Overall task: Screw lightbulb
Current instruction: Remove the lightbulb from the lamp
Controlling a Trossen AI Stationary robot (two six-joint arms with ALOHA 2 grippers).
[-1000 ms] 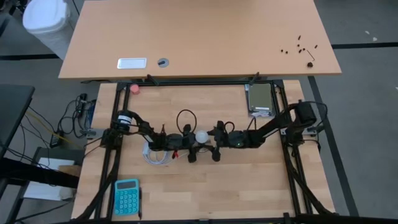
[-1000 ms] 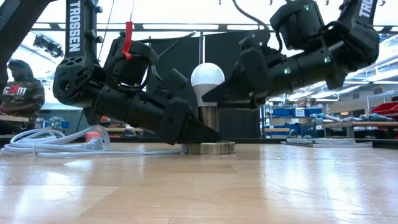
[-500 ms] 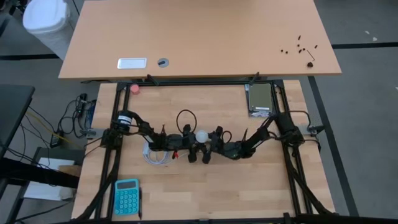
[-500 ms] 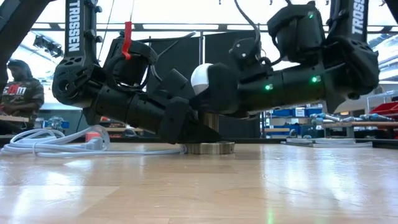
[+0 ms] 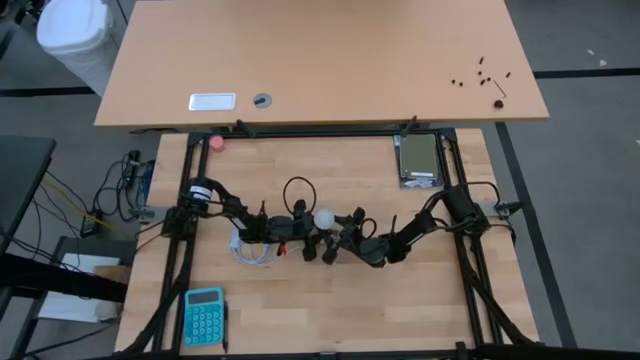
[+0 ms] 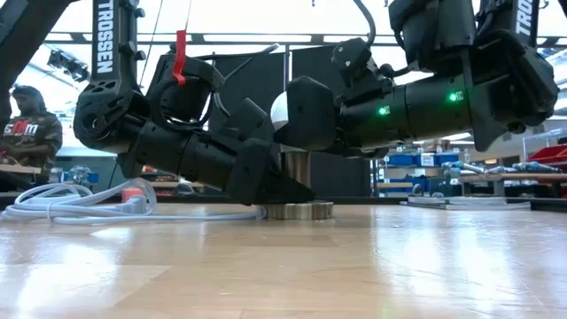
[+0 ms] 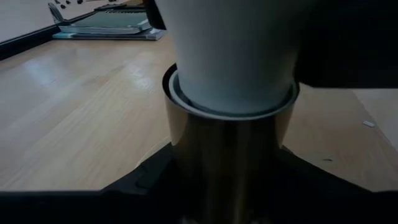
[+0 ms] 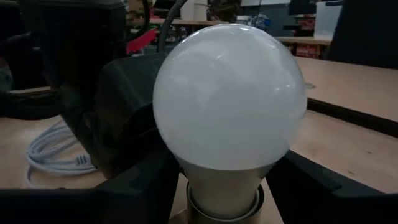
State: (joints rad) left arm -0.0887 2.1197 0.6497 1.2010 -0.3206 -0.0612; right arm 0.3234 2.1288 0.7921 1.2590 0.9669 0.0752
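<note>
The white lightbulb (image 5: pixel 324 217) stands upright with its neck in the round metal socket (image 7: pixel 227 155), whose disc base (image 6: pixel 299 210) rests on the wooden table. My left gripper (image 5: pixel 310 226) reaches in from the left and is shut on the socket. My right gripper (image 5: pixel 337 232) comes from the right and is closing around the bulb (image 8: pixel 229 99). In the low view its finger hides all but a white sliver of the globe. My left gripper pinches the socket's upright metal barrel (image 7: pixel 186 162) between its two fingers, low down near the disc base. It comes from the table's left, tipped slightly down. The socket stands upright on the table. My right gripper has the bulb between its two fingers, which are closing on the tapering sides (image 8: pixel 186 171) just under the globe. It comes level from the table's right and slightly near side. The bulb stands upright in the socket.
A coiled white cord (image 5: pixel 248 245) lies on the table behind my left gripper. A blue calculator (image 5: pixel 204 315) sits at the near left, a pink ball (image 5: pixel 217 143) at the far left, a grey flat box (image 5: pixel 420 160) at the far right. A person (image 6: pixel 27 133) sits beyond the table.
My right gripper has swung toward the table's near edge and sunk a little, turning at the wrist. It has come in around the bulb, which stood mostly uncovered in the low view a second ago. The bulb, the socket and my left gripper have kept still.
</note>
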